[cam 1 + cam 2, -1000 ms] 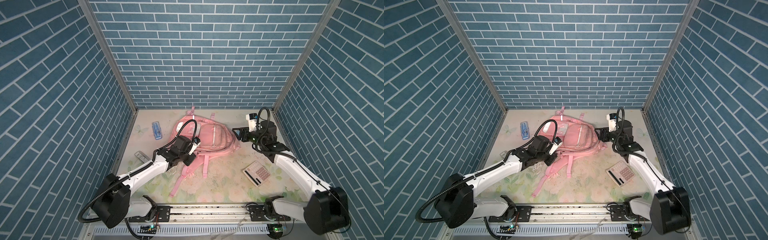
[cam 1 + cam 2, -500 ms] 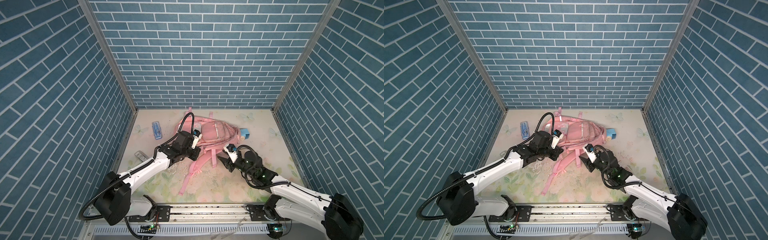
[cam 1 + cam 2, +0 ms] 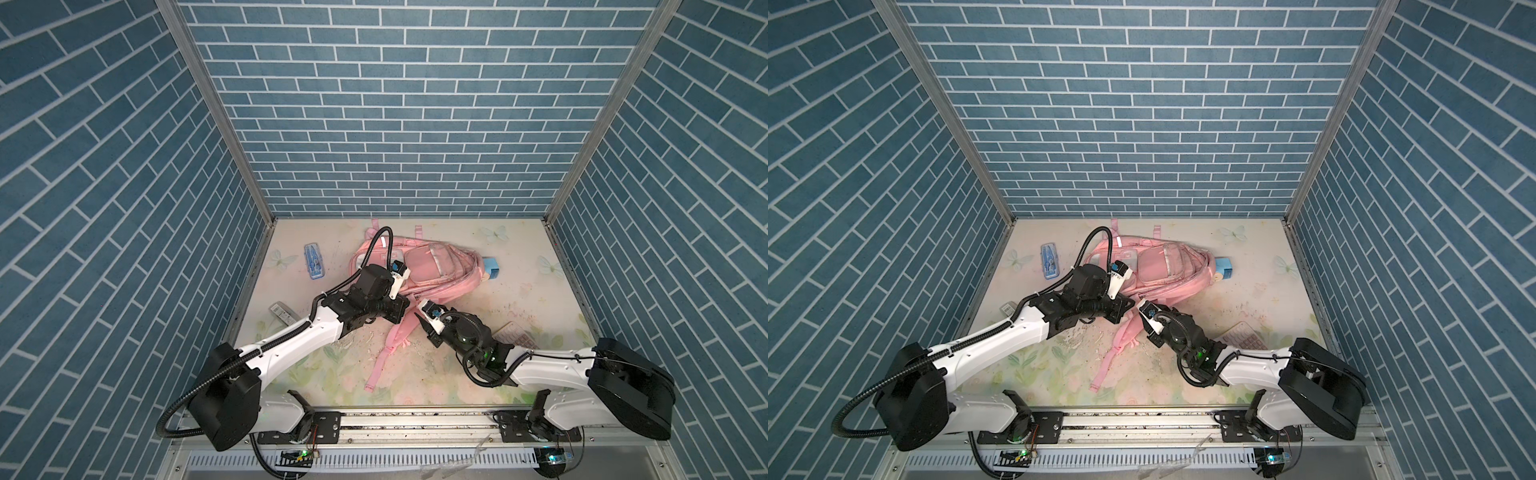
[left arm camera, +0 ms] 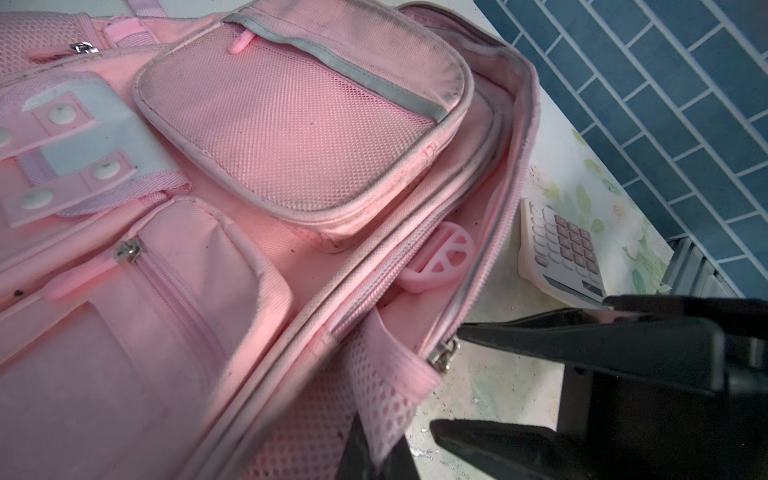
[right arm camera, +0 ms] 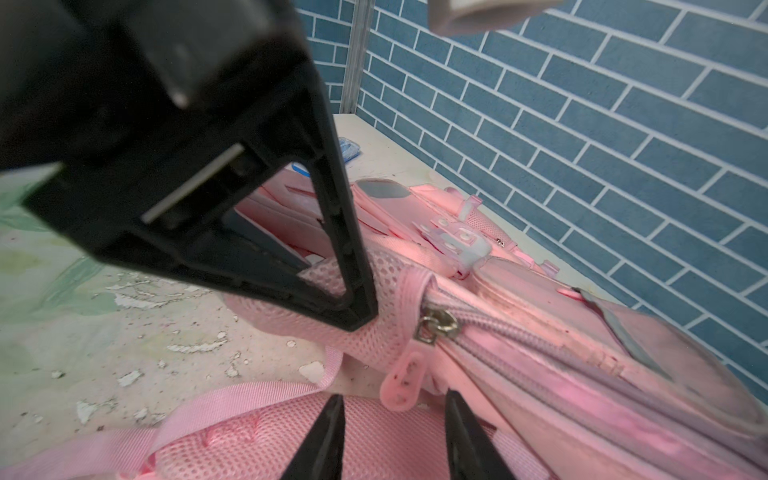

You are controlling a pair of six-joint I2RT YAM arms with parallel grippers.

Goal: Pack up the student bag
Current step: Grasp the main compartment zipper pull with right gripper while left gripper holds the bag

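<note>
Floral tabletop (image 3: pixel 519 299), student bag (image 3: pixel 436 270) lying back-centre; left gripper (image 5: pixel 357 324) clamped on its mesh side pocket (image 5: pixel 282 328), right gripper (image 5: pixel 395 395) jaws apart around zipper pull (image 5: pixel 405 374): best seat tab deep, pinch, draw along the teeth.

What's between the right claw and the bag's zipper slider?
The pink pull tab, hanging from the zipper slider on the student bag, its end level with the open right claw. The right wrist view shows it.
</note>
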